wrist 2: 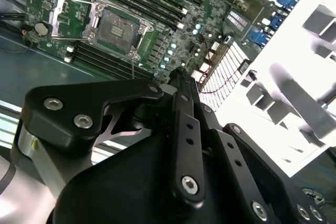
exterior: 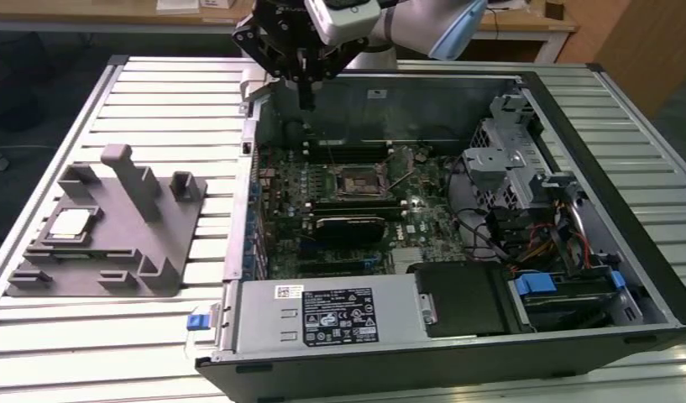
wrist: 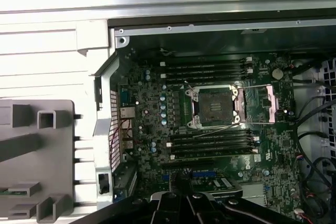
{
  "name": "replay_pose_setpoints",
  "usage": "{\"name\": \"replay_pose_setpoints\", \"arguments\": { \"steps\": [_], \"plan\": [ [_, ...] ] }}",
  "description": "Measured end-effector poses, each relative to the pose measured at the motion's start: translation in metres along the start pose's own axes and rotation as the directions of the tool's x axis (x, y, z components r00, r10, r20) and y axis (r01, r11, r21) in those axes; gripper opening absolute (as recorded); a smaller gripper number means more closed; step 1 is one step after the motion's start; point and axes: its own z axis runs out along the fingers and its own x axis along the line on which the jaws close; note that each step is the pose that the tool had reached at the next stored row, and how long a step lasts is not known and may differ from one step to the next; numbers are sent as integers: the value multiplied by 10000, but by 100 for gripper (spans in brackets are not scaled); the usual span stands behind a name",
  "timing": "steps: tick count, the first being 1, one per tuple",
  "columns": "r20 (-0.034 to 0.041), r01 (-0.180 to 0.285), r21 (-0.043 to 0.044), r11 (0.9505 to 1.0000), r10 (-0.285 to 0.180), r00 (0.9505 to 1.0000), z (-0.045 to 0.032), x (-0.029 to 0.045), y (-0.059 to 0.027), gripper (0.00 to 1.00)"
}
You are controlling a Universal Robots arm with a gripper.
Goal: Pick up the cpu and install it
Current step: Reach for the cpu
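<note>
Gripper (exterior: 306, 99): 1, fingers pressed together, nothing held, hanging over far corner of 1 open computer case (exterior: 455, 369), on exterior view's left side. 1 cpu (exterior: 71, 223) lies flat on 1 grey holder (exterior: 107, 262), on slatted table (exterior: 175, 84) at exterior view's left of case, well apart from gripper. 1 socket (wrist: 215, 106) on motherboard, lid flipped open.

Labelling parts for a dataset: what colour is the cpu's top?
The cpu is silver with a pale rim, best in the exterior view.
</note>
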Motion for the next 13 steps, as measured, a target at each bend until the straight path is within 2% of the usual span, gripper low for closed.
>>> {"name": "replay_pose_setpoints", "arguments": {
  "steps": [13],
  "plan": [
    [0, -1, 0, 10000, 1, 10000, -6, 211, -16, 11]
  ]
}}
